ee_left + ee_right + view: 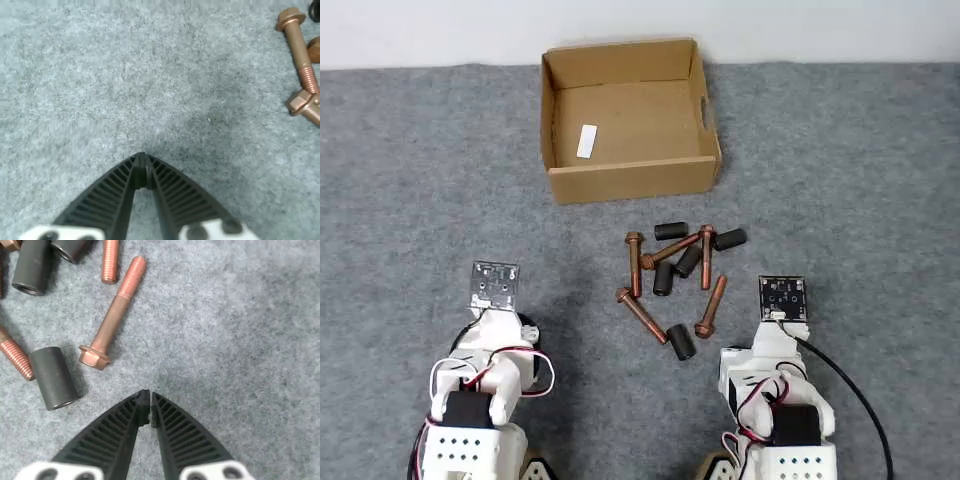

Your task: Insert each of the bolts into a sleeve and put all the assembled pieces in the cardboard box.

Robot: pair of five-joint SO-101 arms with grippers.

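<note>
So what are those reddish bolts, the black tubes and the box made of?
The bolts look like steel with a coppery plating: dull reddish-metal sheen, cut threads. The sleeves seem blackened metal, possibly plastic: smooth matte black walls. The cardboard box is plain brown cardboard, folded at the corners.

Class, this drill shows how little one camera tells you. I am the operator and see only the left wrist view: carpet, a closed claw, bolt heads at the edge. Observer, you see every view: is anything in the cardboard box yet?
Observer: No. The cardboard box holds no bolt or sleeve, only a white label on its floor.
Operator: How many sleeves are out?
Observer: Five black sleeves lie loose among five bolts on the carpet in front of the box.
Operator: And the right claw?
Observer: The right claw is closed and empty, above the carpet next to one bolt's head.
</note>
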